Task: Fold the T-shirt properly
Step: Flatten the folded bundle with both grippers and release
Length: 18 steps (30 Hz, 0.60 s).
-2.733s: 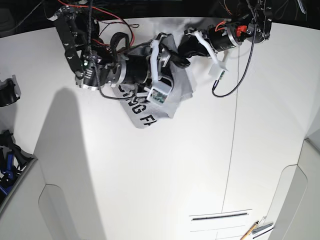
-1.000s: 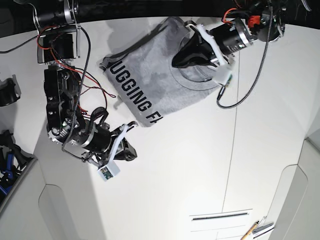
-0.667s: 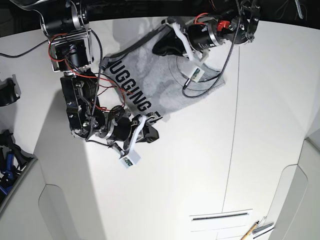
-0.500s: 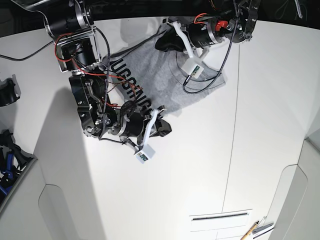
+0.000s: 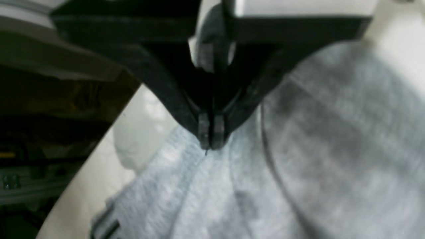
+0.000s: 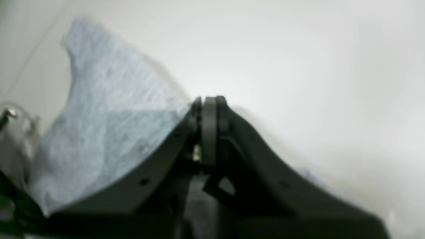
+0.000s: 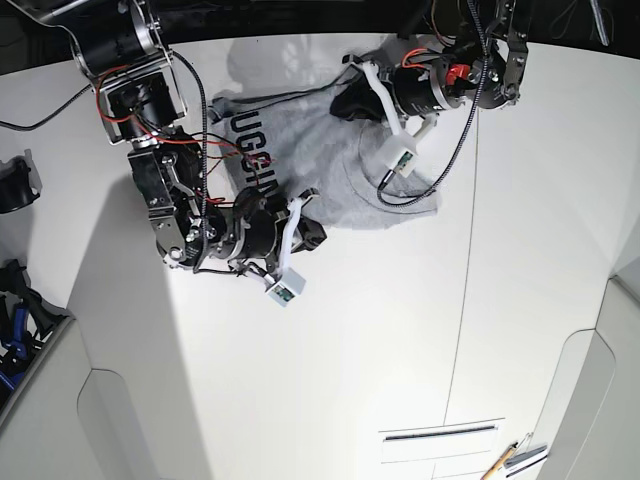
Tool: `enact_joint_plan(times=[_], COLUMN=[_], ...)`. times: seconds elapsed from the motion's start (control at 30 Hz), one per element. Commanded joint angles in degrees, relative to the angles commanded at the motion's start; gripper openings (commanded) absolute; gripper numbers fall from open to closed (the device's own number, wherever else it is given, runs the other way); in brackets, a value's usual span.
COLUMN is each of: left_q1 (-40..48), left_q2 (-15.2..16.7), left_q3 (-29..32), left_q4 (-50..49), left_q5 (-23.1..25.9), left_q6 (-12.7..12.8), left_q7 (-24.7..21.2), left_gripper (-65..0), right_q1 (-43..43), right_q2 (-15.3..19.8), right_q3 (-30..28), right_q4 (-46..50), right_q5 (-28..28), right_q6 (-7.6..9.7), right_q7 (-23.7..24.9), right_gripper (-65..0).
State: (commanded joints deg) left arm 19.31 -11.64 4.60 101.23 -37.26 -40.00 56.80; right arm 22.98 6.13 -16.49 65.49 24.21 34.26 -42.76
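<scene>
Grey cloth with black letters, the shirt (image 7: 338, 160), lies on the white table (image 7: 350, 370) beneath and between your two grippers. Your left gripper (image 5: 212, 146) has its fingertips drawn together right over the shirt; you cannot tell from these views whether fabric is pinched in them. Creases run through the cloth just beside and beyond those tips, and one edge of the shirt reaches out to one side of them, with bare table past it. Your right gripper (image 6: 209, 103) is narrow too, its tips together at the shirt's near edge, as the base view has it; whether they grip any cloth, you cannot tell. Beyond that edge, away from the right gripper, you have plain table. The black letters run down the part of the shirt beside your right gripper, partly hidden by it. Well apart from both grippers, a pencil (image 7: 497, 461) lies near the table's corner.
</scene>
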Motion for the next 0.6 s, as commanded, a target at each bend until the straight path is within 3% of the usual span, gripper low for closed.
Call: enact_joint_plan(times=[0.1,0.2,0.33,0.4,0.6], left_q1=[-1.6,-3.0,-4.5,-5.3,-8.7], left_q2=[0.0,0.0,0.0,0.0,0.0], left_q3=[-1.7,-2.4,-2.4,-2.4,-2.4], left_q4=[0.0,0.0,0.0,-0.1,-4.9], left_q5=[4.2,10.2,13.7,16.7,20.2], left_q6=[0.6,4.5,5.1,7.5,9.4], left_q7=[-0.6,-3.1,-4.4,-5.4,-7.5], left_gripper=[-65.0,-65.0,-65.0,-65.0,-65.0], right_q1=[0.0,0.0,0.0,-0.1,-5.7], right_q2=[1.7,3.0,4.6,5.7,9.2], right_q3=[0.0,0.0,0.0,0.0,1.3], right_q4=[0.0,0.0,0.0,0.0,1.4], right_q5=[2.9,4.8,9.1,11.4,14.8], right_q6=[0.0,-0.02,0.02,0.02,0.07], right_q7=[-2.0,-4.7,-9.2,-11.4,-11.3], right_gripper=[-65.0,-65.0,-65.0,-65.0,-65.0])
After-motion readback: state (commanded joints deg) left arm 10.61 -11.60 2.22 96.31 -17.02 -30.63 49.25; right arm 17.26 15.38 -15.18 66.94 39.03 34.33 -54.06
